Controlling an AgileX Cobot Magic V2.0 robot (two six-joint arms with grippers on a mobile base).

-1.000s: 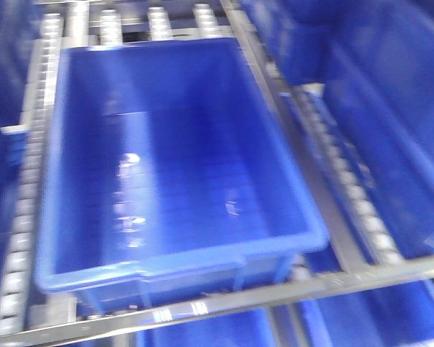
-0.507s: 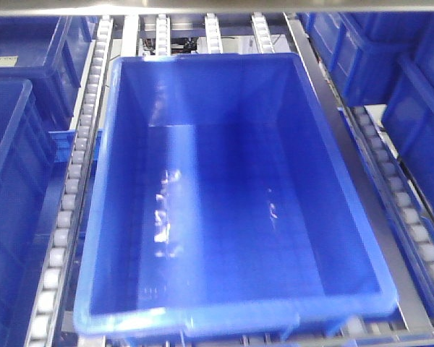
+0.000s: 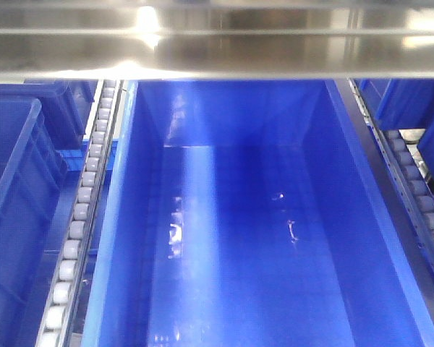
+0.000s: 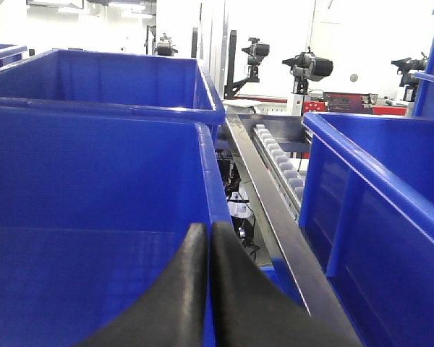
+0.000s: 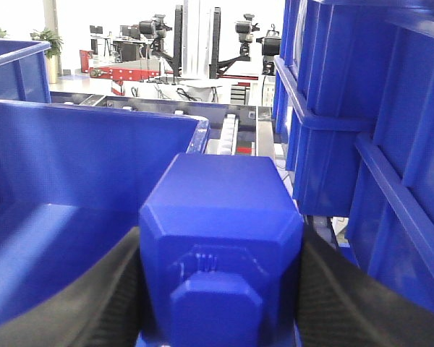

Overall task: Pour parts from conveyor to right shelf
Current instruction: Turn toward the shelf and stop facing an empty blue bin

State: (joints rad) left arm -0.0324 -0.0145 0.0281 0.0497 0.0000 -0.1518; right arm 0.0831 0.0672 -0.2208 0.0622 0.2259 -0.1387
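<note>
A stainless-steel rack with white roller lanes (image 3: 78, 217) is seen from above. A large deep glossy blue plastic bin (image 3: 134, 217) fills the middle, and nothing is seen inside it. To the left of this bin a roller lane is seen, then a neighbouring blue bin (image 3: 14, 202). To its right a second roller lane (image 3: 419, 199) is seen.

In the left wrist view, the left claw (image 4: 206, 230) is pressed closed with nothing between its black fingers, near the central bin's left wall.

In the right wrist view, a small bright-blue plastic block (image 5: 220, 202) is gripped in the right claw (image 5: 220, 242), near the bin's right rim. Whether it hangs over the opening cannot be told.

The block is judged rigid, light and smooth, so possibly slippery. A hold across its two flat side faces, clear of the raised tab, is judged best.
</note>
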